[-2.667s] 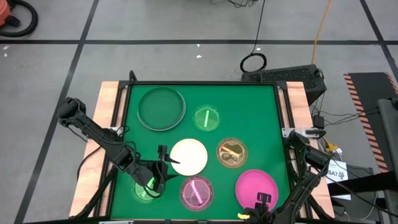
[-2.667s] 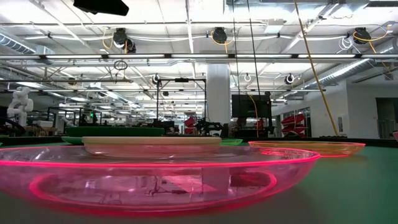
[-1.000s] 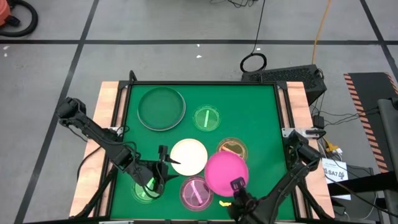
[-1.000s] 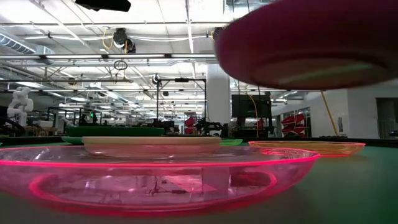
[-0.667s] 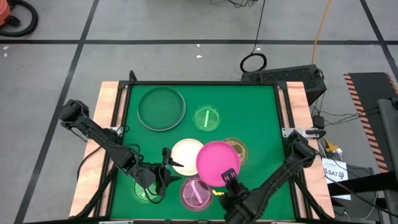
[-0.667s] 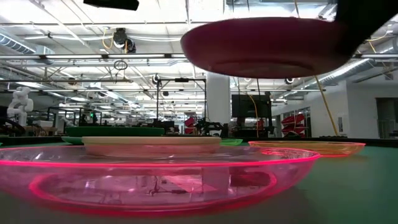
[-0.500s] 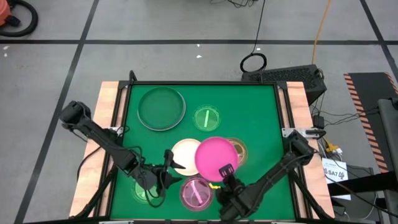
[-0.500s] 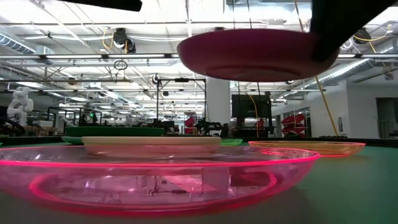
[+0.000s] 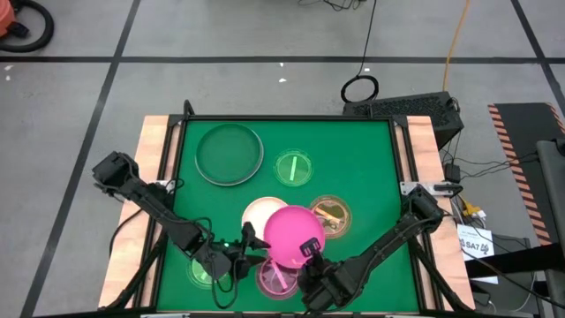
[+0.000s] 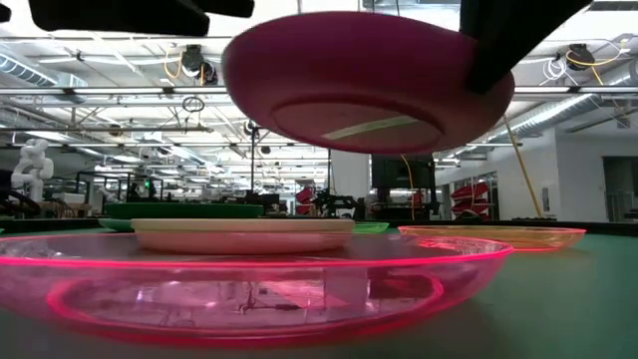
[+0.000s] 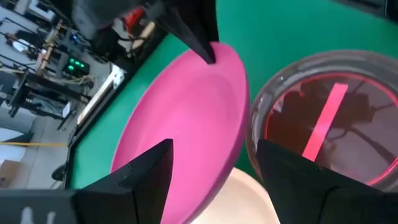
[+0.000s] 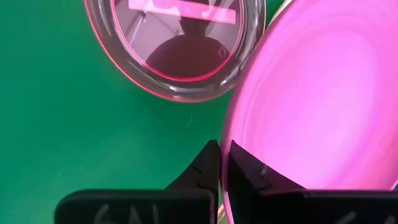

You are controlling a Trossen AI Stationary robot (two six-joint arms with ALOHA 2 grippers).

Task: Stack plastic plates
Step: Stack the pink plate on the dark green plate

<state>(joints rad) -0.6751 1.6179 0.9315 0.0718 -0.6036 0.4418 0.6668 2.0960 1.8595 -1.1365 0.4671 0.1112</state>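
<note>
- The hot-pink plate [image 9: 291,234] is held in the air by its rim, clamped in the right gripper [image 9: 311,253], above the near middle of the green table [image 9: 371,159]; in the low view it hangs clear of everything below it.
- From above, it overlaps the white plate [image 9: 258,215] and sits just beside the amber see-through plate [image 9: 332,215]; the pink see-through plate [image 9: 275,277] lies at the near edge.
- The left gripper [image 11: 211,180] is seen with its fingers apart and empty, close beside the pink rim, to the right of the small green plate [image 9: 205,272].
- The dark-green plate [image 9: 229,153] and another striped green plate [image 9: 293,168] rest farther back, well apart from the action.
- For a clean stack, the pink plate would best be centred over the white one and levelled before being lowered, and released only once it is seated.
- Care is judged necessary so that the left gripper is not struck.
</note>
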